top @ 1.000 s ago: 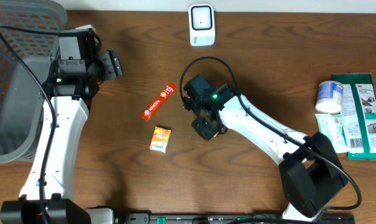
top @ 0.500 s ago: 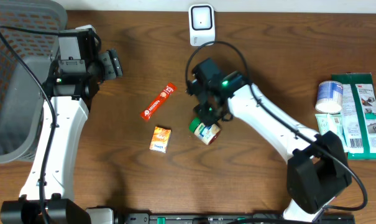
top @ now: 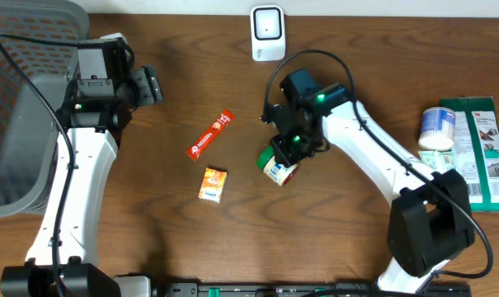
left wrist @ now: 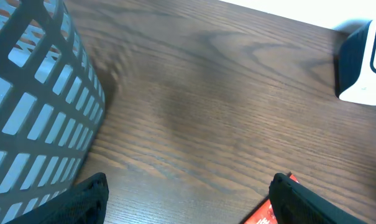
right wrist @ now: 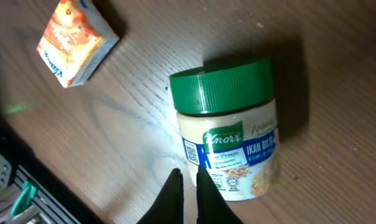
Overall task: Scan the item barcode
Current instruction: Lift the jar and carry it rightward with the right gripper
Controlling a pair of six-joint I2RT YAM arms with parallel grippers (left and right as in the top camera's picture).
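Overhead: the jar (top: 275,167) lies on its side at centre frame, its lid (top: 266,157) toward the upper left. It sits just below and left of the right gripper (top: 294,145). The scanner (top: 266,33) stands at top centre, well apart from the jar. The left gripper (top: 148,84) hangs in the upper left beside the basket (top: 18,107), so the right arm is by far the nearer.

Left wrist: the fingers (left wrist: 91,193) stand wide apart at the bottom corners with nothing between them. The jar is out of view.

Right wrist: the jaws are pressed together on nothing, tips at the jar's lower left flank; contact cannot be told. The jar's long axis runs nearly top to bottom, lid uppermost. A grasp would likely need the jaws parted across that axis.
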